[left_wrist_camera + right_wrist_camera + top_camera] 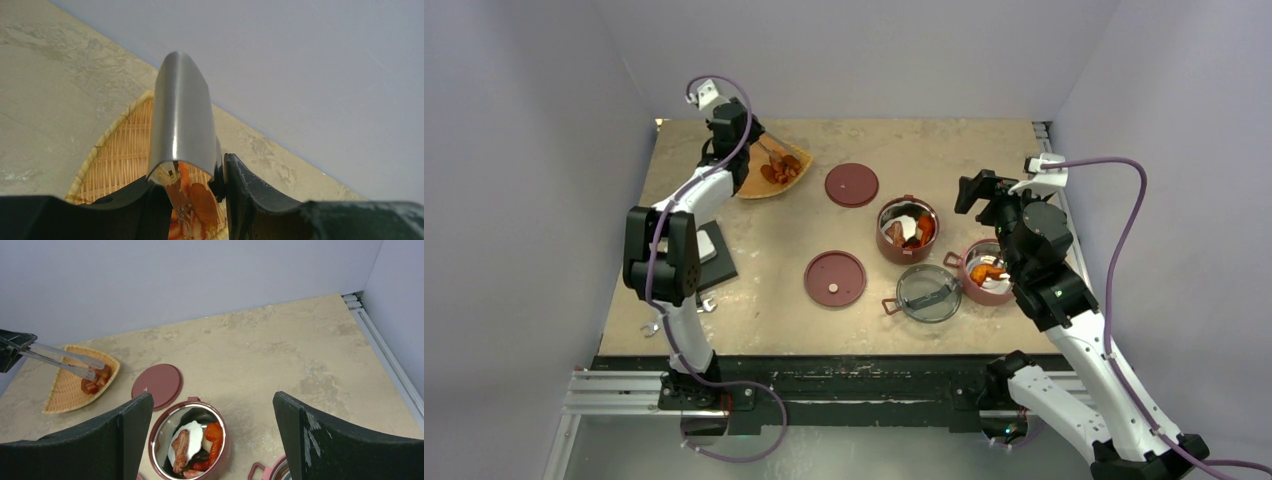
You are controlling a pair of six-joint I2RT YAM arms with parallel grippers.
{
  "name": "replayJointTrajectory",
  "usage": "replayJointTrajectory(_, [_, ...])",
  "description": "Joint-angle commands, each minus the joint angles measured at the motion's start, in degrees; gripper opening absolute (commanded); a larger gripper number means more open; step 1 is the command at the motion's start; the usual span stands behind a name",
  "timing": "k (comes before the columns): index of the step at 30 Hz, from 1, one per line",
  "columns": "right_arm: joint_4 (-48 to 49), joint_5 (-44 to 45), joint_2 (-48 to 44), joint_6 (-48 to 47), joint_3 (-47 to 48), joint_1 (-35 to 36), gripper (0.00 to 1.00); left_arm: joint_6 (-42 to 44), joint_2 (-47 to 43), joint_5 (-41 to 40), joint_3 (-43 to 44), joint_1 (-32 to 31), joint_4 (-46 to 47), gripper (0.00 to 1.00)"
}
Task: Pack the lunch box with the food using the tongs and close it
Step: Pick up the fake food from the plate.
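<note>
The left tool [192, 176] is closed part-way on the tongs [182, 120]. Its black fingers [250, 195] clamp both sides of the bent, brushed-steel spring end. In the right wrist view the two slim arms of the tongs run close together, and their tips sit over the food [95, 381] on the tray [62, 390]. Whether a piece is pinched cannot be told. The tray is a fan-shaped woven basket, straw-coloured with a thicker rim. It lies at the far left of the desk [944, 150], a mottled beige slab. The food on it consists of small red, orange and brown chunks.

The lunch box stands in separate parts at right centre.
- The far bowl [902, 256] is round, dark red outside and mirror steel inside. It holds a flat white slice [192, 435], a brown strip [180, 447] and red-orange pieces.
- The near bowl [967, 282] is partly hidden by the right arm and holds an orange piece [989, 270].
- The clear lid [929, 293], smoky and round, lies flat just beside the near bowl.
- The far disc lid [852, 185] is flat and dark red, and lies between the tray and the far bowl.
- The near disc lid [835, 277] is alike and lies left of the clear lid.

The right tool [212, 397] is spread wide and holds nothing. It hangs to the right of the far bowl.
</note>
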Motion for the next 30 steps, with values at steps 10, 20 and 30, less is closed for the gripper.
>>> replayJointTrajectory(10, [1.6, -0.9, 0.1, -0.6, -0.2, -0.2, 0.93, -2.5, 5.0, 4.5, 5.0, 2.4, 3.3, 0.38])
replayJointTrajectory(20, [1.5, -0.8, -0.1, -0.4, -0.2, -0.2, 0.93, -5.4, 6.9, 7.4, 4.7, 2.4, 4.8, 0.33])
replayJointTrajectory(30, [1.4, -0.8, -0.6, -0.2, -0.4, -0.2, 0.93, -7.0, 3.3, 7.5, 1.7, 2.5, 7.2, 0.21])
